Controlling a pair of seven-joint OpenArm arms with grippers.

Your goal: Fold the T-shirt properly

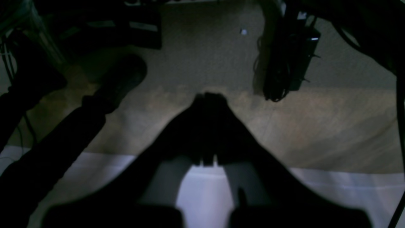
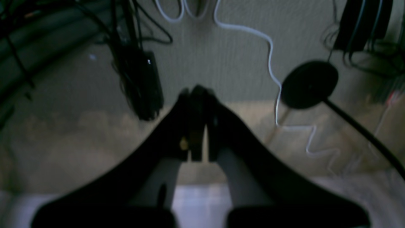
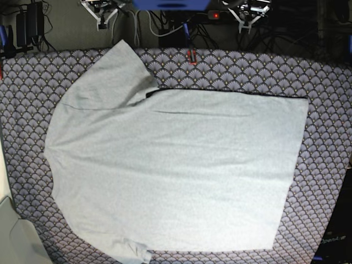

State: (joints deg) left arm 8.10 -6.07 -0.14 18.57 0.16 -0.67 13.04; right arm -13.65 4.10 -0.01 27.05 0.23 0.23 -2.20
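base view: large light grey cotton t-shirt (image 3: 176,170) lies flat, plain side up, on purple fan-patterned tablecloth (image 3: 330,110); long axis left to right, shoulders left, straight hem right, one short sleeve toward top edge; left gripper (image 1: 207,98) and right gripper (image 2: 197,91) both pressed together, empty.

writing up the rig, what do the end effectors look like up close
Both look alike: the left end effector and right end effector each have two black fingers tapering to a point, with paler grey parts nearer the camera. A small brass-coloured dot shows on the right one.
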